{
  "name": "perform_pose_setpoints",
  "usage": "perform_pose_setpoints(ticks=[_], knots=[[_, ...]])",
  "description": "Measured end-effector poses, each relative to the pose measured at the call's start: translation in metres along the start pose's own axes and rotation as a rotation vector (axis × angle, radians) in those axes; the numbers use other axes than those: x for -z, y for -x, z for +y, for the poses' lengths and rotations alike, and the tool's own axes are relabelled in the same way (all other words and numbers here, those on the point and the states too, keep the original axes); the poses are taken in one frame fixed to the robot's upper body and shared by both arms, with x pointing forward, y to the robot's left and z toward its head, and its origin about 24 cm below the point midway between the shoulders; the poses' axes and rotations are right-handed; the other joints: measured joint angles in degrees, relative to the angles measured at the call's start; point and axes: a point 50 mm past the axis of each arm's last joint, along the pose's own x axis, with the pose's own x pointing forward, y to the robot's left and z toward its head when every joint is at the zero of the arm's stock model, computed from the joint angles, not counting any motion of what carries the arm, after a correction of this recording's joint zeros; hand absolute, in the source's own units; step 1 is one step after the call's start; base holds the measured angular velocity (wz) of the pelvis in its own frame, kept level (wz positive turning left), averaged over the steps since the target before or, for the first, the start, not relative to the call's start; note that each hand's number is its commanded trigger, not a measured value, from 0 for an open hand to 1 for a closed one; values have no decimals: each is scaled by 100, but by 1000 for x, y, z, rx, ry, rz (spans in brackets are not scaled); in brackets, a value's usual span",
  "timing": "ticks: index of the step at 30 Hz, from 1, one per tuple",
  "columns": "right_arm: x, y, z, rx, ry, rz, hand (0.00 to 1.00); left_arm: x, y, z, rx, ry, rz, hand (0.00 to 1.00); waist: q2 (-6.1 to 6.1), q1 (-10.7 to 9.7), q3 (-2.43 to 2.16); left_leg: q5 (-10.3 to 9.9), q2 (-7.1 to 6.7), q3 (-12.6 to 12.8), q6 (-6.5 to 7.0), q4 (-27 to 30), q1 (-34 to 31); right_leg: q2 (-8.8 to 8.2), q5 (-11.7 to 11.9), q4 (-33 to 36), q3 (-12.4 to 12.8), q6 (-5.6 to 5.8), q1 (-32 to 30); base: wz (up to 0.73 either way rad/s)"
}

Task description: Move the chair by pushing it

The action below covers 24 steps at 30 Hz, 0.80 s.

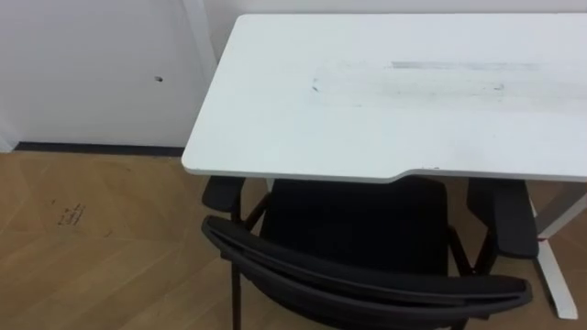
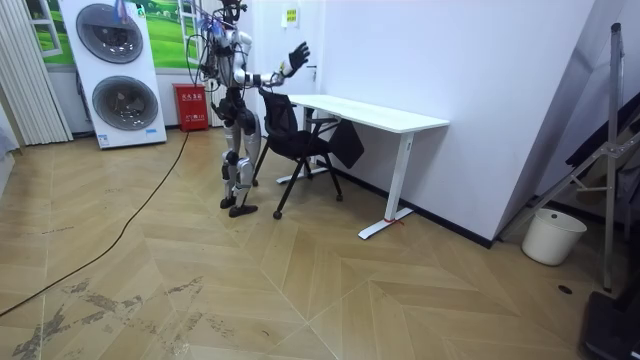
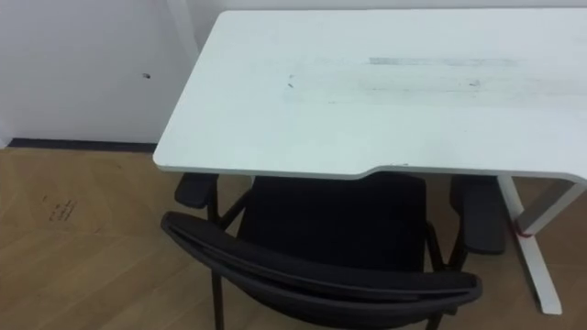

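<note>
Looking across the room view from its left, we see two stacked washing machines [image 2: 112, 70] against the wall and a red box [image 2: 195, 108] on the floor beside them. Next comes the robot, standing just behind the chair [image 2: 296, 138]. Its right robot hand [image 2: 297, 53] is raised above the chair's back, fingers spread apart and holding nothing. The chair faces the white bench [image 2: 385, 116], with its seat partly under the near edge. From the head camera we look down on the black backrest [image 1: 367, 282] close below us. An armrest sits on either side, and the seat's front is hidden beneath the bench. A white bucket [image 2: 553, 237] stands well off at the room view's right.
</note>
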Motion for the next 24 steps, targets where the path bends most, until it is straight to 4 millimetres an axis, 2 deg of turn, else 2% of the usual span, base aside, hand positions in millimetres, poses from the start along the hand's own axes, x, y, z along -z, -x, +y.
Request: perform_pose_setpoints(ticks=[3, 5, 8, 10, 12, 13, 15, 16, 18, 20, 21, 24], knots=[[15, 10, -4, -15, 54, 77, 0, 28, 14, 0, 48, -59, 131, 0, 34, 8, -21, -1, 12, 75, -2, -38, -33, 12, 0, 9, 61, 0, -86, -10], [26, 21, -6, -49, 104, 117, 0, 44, 24, 0, 88, -113, 182, 0, 9, -4, -8, -2, 10, 92, -2, -90, -2, 17, -1, 7, 95, 0, -84, -10], [45, 39, -12, -105, 174, 216, 0, 72, 42, 1, 165, -212, 286, 0, 26, -28, -14, -38, 9, 116, -4, -94, 0, 18, -9, 5, 153, 13, -77, -9], [61, 49, -19, -127, 241, 276, 0, 91, 54, 5, 200, -269, 367, 0, 29, -28, -15, -55, 12, 165, -1, -112, 35, 25, -11, 2, 216, 16, -68, -14], [85, 69, -31, -183, 337, 388, 0, 115, 71, 16, 256, -356, 468, 0, 57, -54, 1, -98, 23, 237, 2, -126, 92, 33, -17, -1, 286, 25, -37, -18], [91, 74, -34, -199, 367, 415, 0, 121, 74, 20, 264, -375, 493, 0, 47, -81, -1, -106, 23, 237, 5, -130, 93, 33, -21, -1, 287, 31, -29, -4], [120, 97, -54, -284, 515, 538, 0, 142, 88, 36, 322, -472, 582, 0, 21, -132, -6, -130, 13, 242, 19, -156, 161, 27, -30, -14, 304, 48, 61, 0], [127, 103, -61, -311, 555, 571, 0, 148, 92, 41, 343, -496, 607, 0, 18, -132, -3, -146, 13, 246, 24, -154, 192, 27, -33, -16, 312, 52, 84, -3], [151, 130, -90, -432, 713, 714, 0, 167, 105, 60, 422, -590, 708, 0, -3, -142, -5, -200, 11, 249, 32, -134, 281, 24, -53, -24, 322, 81, 162, -2], [163, 151, -110, -528, 804, 839, 0, 178, 117, 73, 497, -651, 784, 0, -2, -124, -1, -230, 10, 284, 44, -132, 368, 21, -67, -12, 353, 98, 223, -11], [168, 162, -118, -594, 835, 912, 0, 184, 127, 82, 544, -676, 842, 0, -1, -121, 0, -250, 6, 349, 48, -133, 409, 24, -111, 15, 457, 108, 228, -21], [176, 189, -139, -787, 911, 1079, 0, 191, 140, 89, 647, -680, 959, 0, -41, -139, 2, -273, 0, 370, 66, -105, 444, 10, -129, -7, 474, 117, 263, -8]])
